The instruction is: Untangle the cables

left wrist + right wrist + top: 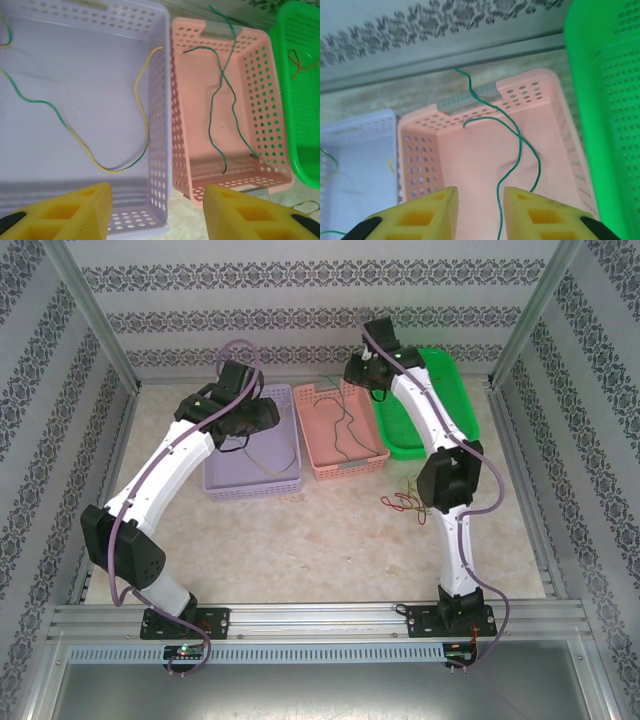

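Plainly, the cables are thin, limp wires. A yellow-green cable (135, 87) snakes loosely across the floor of the lilac basket (161, 100), ahead of the left fingers (75, 212), which stand wide apart high over the basket with nothing between them. Two green cables (520, 145) cross in the pink basket (415, 150). One trails over its far rim and runs down onto the basket's floor, seen through the narrow gap between the right fingers (425, 215), which are not closed on it. An orange-red cable (296, 62) lies in the green basket (300, 130). A red and yellow tangle (400, 503) sits on the table (300, 540), apart from the baskets.
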Motion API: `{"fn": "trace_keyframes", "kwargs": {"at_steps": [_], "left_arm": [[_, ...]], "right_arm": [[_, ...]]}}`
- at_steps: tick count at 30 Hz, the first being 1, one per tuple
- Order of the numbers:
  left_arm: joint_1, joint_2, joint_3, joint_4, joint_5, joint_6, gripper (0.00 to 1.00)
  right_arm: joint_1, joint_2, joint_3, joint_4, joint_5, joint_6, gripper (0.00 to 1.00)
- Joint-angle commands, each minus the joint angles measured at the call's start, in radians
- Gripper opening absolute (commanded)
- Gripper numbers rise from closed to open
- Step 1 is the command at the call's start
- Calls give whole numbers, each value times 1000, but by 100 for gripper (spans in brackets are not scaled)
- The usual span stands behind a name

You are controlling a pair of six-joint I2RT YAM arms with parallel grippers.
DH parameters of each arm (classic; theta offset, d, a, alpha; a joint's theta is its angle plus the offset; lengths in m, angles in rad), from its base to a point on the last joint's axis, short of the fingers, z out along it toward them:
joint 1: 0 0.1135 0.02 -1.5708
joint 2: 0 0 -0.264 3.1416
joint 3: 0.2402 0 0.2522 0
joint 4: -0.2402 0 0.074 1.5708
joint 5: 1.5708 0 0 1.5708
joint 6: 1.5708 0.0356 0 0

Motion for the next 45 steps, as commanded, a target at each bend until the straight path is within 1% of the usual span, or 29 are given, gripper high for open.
{"fn": "trace_keyframes", "kwargs": {"at_steps": [1,4,5,9,12,16,20,25,28,32,35,36,38,39,45], "left_arm": [[-4,-36,-42,-40,46,-55,50],[-2,-58,-80,-22,69,-61,50],[-2,-65,-88,-21,72,-59,50],[-2,-88,-114,-21,67,-54,50],[-2,-95,-128,-19,63,-51,50],[4,-93,-130,-19,71,-50,50],[15,-90,-123,-12,85,-47,49],[32,-84,-100,-8,104,-44,49],[39,-78,-87,-13,106,-40,49],[45,-74,-82,-2,117,-44,49],[47,-69,-75,4,127,-46,49],[48,-67,-71,5,128,-46,49],[48,-66,-67,10,130,-46,49],[48,-66,-65,10,129,-46,49],[48,-70,-56,9,135,-45,49]], "right_arm": [[20,79,14,19,24,-132,35],[13,145,67,12,47,-181,42],[9,158,76,13,57,-186,43],[2,221,136,9,63,-181,45],[3,271,181,12,48,-157,46],[7,320,228,17,62,-125,48],[3,362,255,14,68,-85,44],[5,409,279,24,68,-45,42],[12,442,327,11,70,-30,39],[12,450,337,-9,120,-4,41],[8,456,340,-15,128,22,41],[7,459,342,-20,123,29,40],[4,464,348,-29,110,35,33],[5,464,348,-31,105,35,31],[14,466,358,-56,86,36,24]]}}
